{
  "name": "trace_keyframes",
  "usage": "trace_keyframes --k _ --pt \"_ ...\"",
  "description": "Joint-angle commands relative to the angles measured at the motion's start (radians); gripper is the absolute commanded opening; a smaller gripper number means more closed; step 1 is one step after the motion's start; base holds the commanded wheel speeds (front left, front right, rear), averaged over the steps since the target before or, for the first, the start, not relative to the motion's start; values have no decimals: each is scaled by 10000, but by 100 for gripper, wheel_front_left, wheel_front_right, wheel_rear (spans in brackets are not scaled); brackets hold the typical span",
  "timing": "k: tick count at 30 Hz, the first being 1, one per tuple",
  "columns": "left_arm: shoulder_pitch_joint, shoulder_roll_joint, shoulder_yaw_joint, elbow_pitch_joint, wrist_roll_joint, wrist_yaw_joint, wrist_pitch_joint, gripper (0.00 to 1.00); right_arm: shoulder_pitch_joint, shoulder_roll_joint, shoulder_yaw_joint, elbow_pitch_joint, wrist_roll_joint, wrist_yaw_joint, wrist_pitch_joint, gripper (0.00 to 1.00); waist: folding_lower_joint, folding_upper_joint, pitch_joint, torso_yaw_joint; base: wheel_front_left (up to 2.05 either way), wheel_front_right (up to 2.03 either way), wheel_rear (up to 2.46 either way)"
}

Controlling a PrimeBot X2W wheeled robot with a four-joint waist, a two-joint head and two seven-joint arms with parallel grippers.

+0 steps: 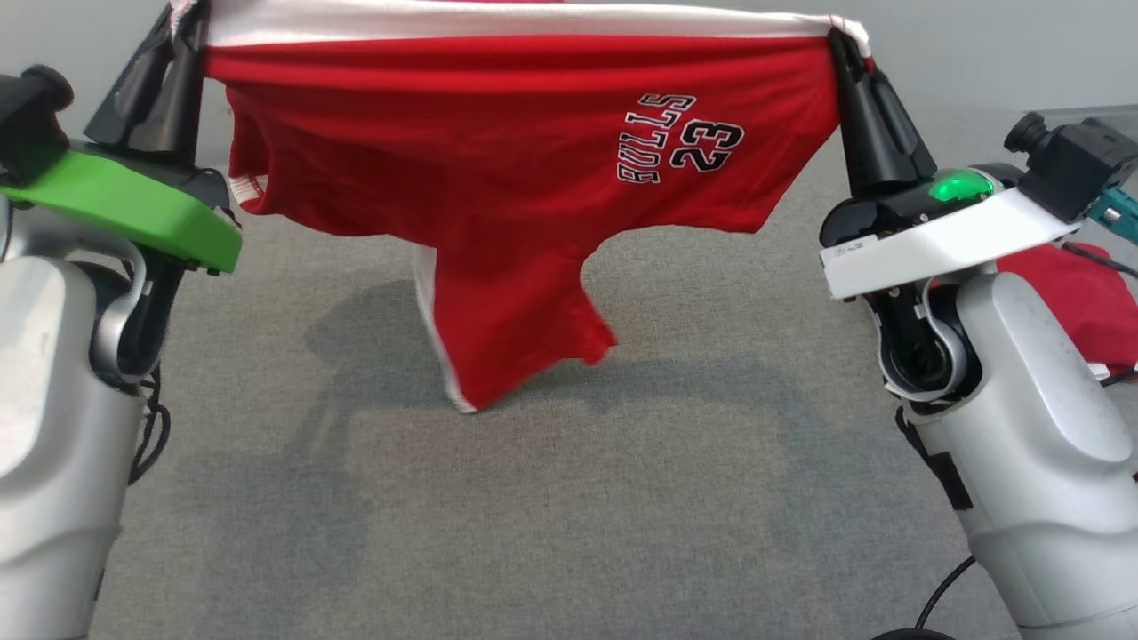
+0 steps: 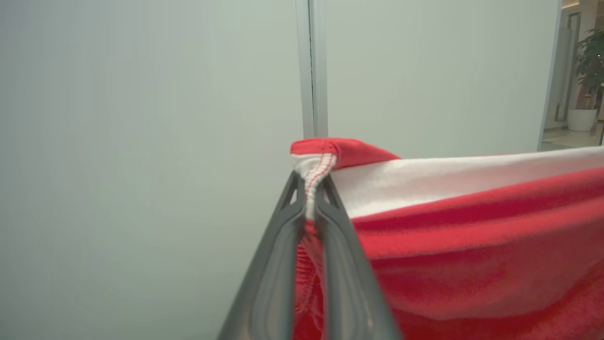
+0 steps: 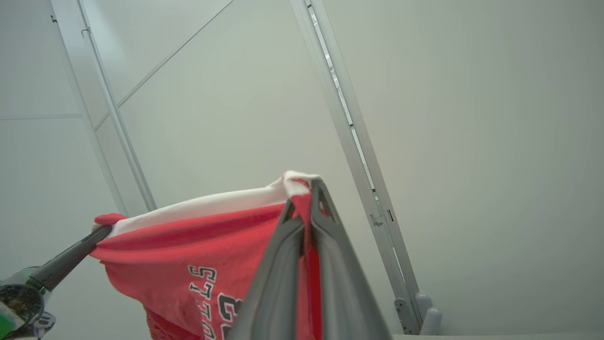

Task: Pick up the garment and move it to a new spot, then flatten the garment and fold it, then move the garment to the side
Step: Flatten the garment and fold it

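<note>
A pair of red shorts [image 1: 498,178] with a white band and "BULLS 23" print hangs stretched in the air between my two grippers, one leg drooping down to the grey table [image 1: 569,498]. My left gripper [image 1: 182,22] is shut on the left corner of the band, seen close in the left wrist view, where my left gripper [image 2: 309,182] pinches the white hem. My right gripper [image 1: 845,40] is shut on the right corner; in the right wrist view my right gripper [image 3: 304,196] clamps the red and white edge of the shorts [image 3: 203,245].
Another red cloth [image 1: 1080,298] lies on the table at the right, behind my right arm. A pale wall [image 1: 978,44] stands just beyond the table. The left arm [image 3: 56,264] reaches in at the lower left of the right wrist view.
</note>
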Motion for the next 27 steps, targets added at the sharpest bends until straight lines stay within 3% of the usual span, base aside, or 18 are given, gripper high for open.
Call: trace_keyframes --k 1,8,13,21,27 --pt "-208 461 128 -231 -3 28 368 0 -257 -254 -65 -39 200 -22 51 0 0 2 -493 181 0 0 0" --pt "-958 384 -61 -246 -202 184 1550 0 -1612 -717 32 508 94 -27 602 0 0 2 985 403 0 0 0" --pt "-2485 270 -524 818 299 138 1803 0 -3607 -1060 303 1688 -549 -26 506 0 0 2 2668 448 0 0 0" --pt "-5820 -269 -668 2790 1338 446 -134 0 -7156 -1308 -466 3753 -1933 -39 -26 0 0 2 4081 273 0 0 0" --pt "-6506 -602 -535 3480 1459 296 -1298 0 -7370 -1240 -1449 3085 -2791 -62 -51 0 0 2 4135 229 0 0 0"
